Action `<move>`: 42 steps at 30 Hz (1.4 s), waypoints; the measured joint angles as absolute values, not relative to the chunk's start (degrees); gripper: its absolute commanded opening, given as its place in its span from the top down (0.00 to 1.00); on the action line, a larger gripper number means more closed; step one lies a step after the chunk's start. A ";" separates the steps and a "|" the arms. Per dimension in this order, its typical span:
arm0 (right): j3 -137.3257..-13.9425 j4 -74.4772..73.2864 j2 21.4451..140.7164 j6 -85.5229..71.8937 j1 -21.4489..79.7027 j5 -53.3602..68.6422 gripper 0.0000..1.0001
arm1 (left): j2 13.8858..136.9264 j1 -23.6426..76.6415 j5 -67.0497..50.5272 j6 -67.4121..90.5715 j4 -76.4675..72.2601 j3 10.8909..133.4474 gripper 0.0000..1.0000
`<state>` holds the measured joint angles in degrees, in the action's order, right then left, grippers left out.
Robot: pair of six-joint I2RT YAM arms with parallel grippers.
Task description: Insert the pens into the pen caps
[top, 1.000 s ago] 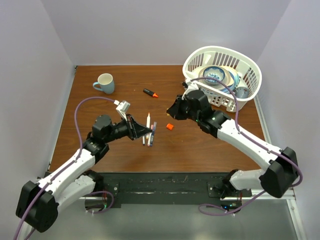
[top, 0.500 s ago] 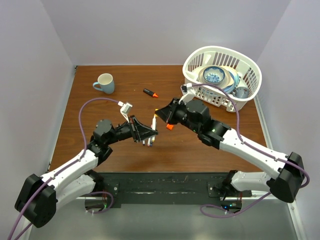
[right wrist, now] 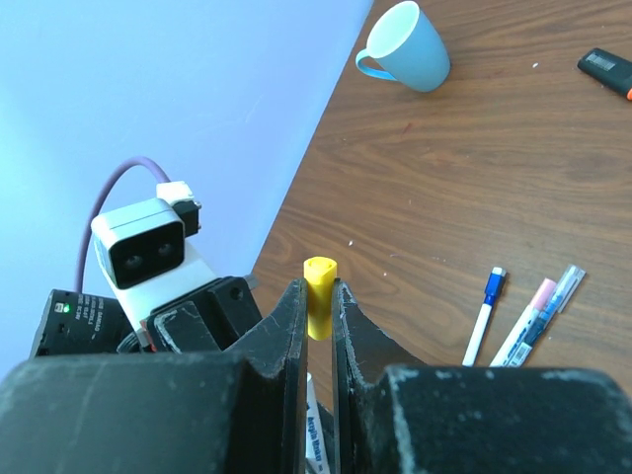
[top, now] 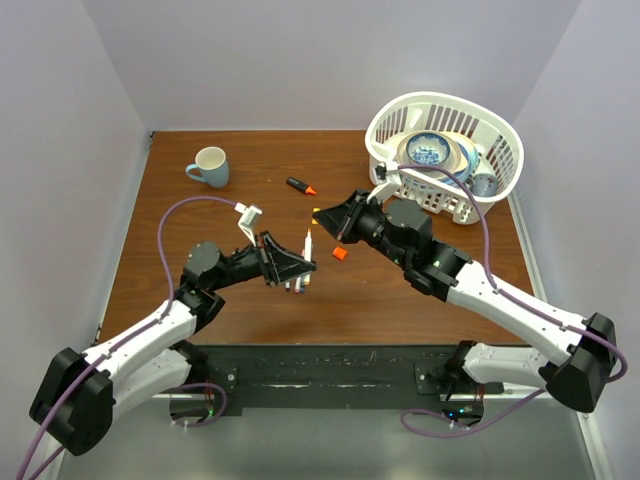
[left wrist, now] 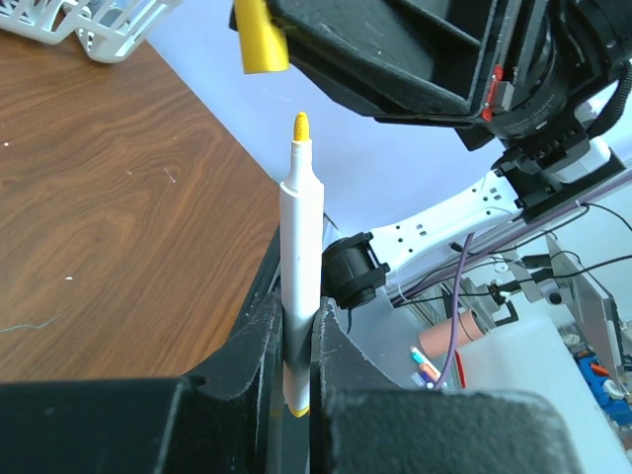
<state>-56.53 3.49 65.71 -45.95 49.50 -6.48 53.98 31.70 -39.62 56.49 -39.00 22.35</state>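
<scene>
My left gripper (top: 298, 266) (left wrist: 296, 318) is shut on a white pen (left wrist: 300, 247) (top: 307, 244) and holds it upright above the table, its yellow tip bare. My right gripper (top: 320, 216) (right wrist: 316, 296) is shut on a yellow pen cap (right wrist: 319, 288) (left wrist: 261, 39). The cap hangs just above the tip and a little to its left in the left wrist view, apart from it. An orange cap (top: 340, 253) lies on the table. Several pens (right wrist: 528, 308) (top: 297, 285) lie under the left gripper, one with a blue tip (right wrist: 485, 314).
A white and blue mug (top: 209, 166) (right wrist: 408, 44) stands at the back left. A black highlighter with an orange end (top: 301, 186) lies mid-back. A white basket (top: 500, 135) with bowls stands at the back right. The purple walls close in three sides.
My right gripper has moved left and forward with the yellow cap, to just above the pen tip. My left gripper has shifted slightly right with the pen held upright.
</scene>
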 measured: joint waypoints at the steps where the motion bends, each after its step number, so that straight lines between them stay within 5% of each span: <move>1: -56.53 3.51 65.71 -45.98 49.50 -6.46 0.96 | 53.98 31.70 -39.81 56.64 -39.35 22.33 1.00; 42: -56.45 3.51 65.41 -45.60 51.48 -6.66 0.96 | 53.32 31.70 -40.25 53.82 -33.47 22.87 1.00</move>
